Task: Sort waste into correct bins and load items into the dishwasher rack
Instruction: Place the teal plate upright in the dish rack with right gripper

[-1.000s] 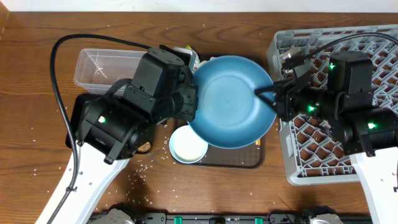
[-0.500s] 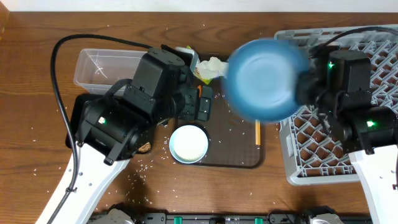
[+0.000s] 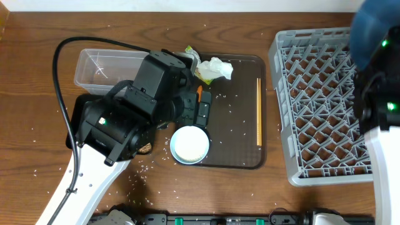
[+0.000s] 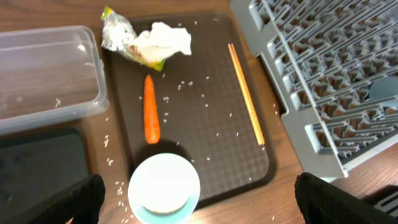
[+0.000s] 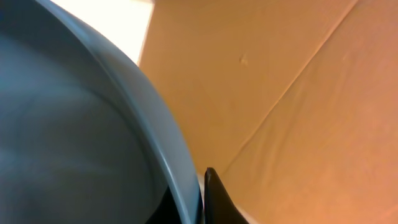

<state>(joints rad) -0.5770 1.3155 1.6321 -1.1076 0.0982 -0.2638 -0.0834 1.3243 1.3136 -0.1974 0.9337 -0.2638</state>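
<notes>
Dark brown wood-grain tabletop (image 3: 31, 94), slight sheen, even light from above. Pale strip (image 3: 187, 5) along far edge. Right wrist view: tan creased surface (image 5: 298, 93), bright white patch (image 5: 106, 25) upper left.

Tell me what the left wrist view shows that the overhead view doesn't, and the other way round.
Left wrist only: the whole carrot piece on the brown tray, and the black tray beside the clear tub. In the overhead view the left arm mostly covers both.
Overhead only: the dark-blue plate at the frame's top right, over the rack.
Both: clear tub, napkin, wrapper, chopsticks, white bowl, brown tray, rack.
</notes>
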